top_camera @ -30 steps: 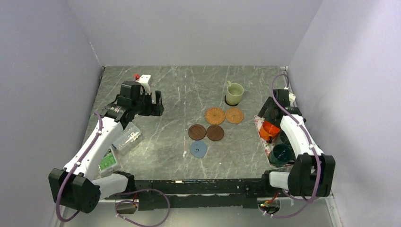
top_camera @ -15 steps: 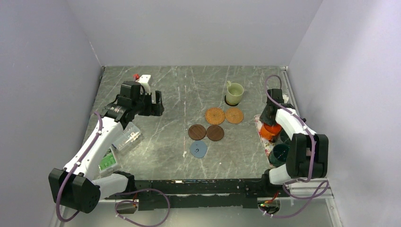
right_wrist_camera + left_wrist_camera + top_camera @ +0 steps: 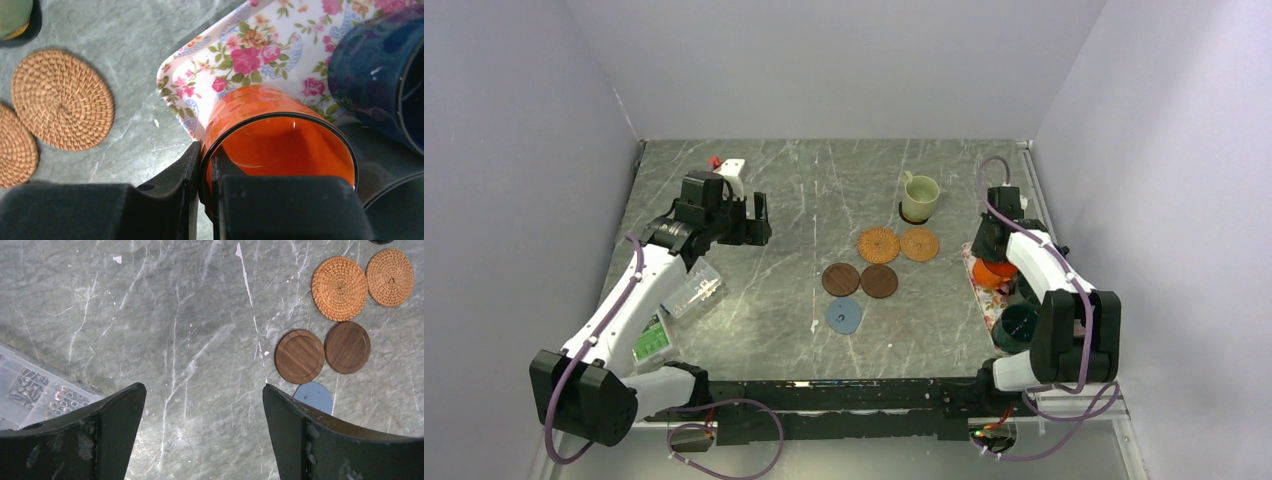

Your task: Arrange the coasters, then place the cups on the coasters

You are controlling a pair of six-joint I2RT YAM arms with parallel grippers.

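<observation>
Grey marble table (image 3: 804, 190): right gripper (image 3: 206, 165) pinching an orange cup (image 3: 280, 145) at the corner of a floral tray (image 3: 260, 55).
Its jaws are almost closed on the glossy cup's rim, one finger inside, one outside. The left gripper (image 3: 202, 392) gapes wide over bare marble, holding nothing. Mid-table cluster: two tan woven coasters (image 3: 340, 288), two dark brown coasters (image 3: 299, 356), one blue-grey coaster (image 3: 313, 394).
</observation>
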